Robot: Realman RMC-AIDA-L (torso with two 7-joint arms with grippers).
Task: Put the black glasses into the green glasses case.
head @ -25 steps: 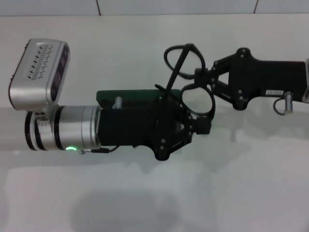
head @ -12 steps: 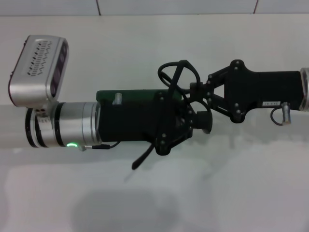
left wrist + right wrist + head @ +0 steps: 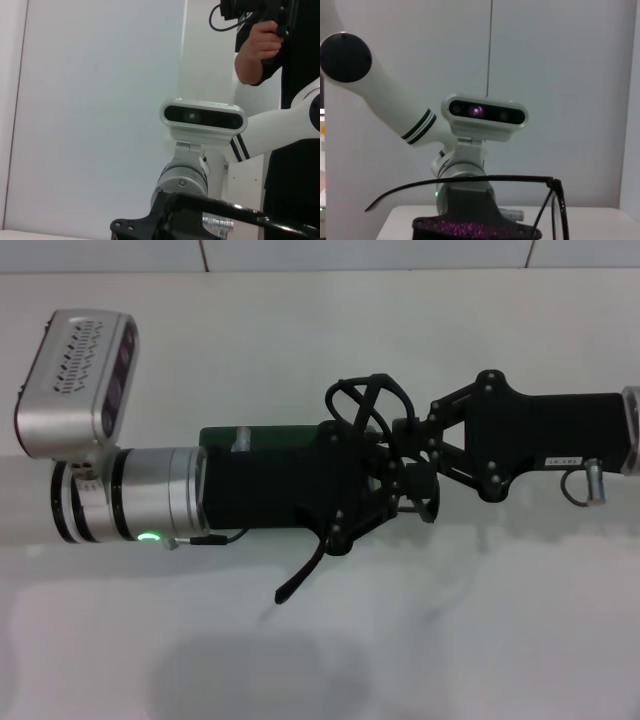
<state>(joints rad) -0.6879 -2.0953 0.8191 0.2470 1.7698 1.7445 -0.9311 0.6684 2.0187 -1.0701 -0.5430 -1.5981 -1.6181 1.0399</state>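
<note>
One pair of glasses [image 3: 365, 410] and one case [image 3: 262, 438] were on view. The glasses sat between the left pincer [image 3: 385, 502] and right pincer [image 3: 408, 455]; whether either gripped them was unclear

We see the black glasses [image 3: 485, 181] close before us, one slim temple arm running level across and the frame front dropping down at one end. Behind them the left tool [image 3: 475, 227] faces us, its wrist camera [image 3: 485, 116] above on a white arm [image 3: 385, 102]. A pale wall [image 3: 570, 75] stands behind.
</note>
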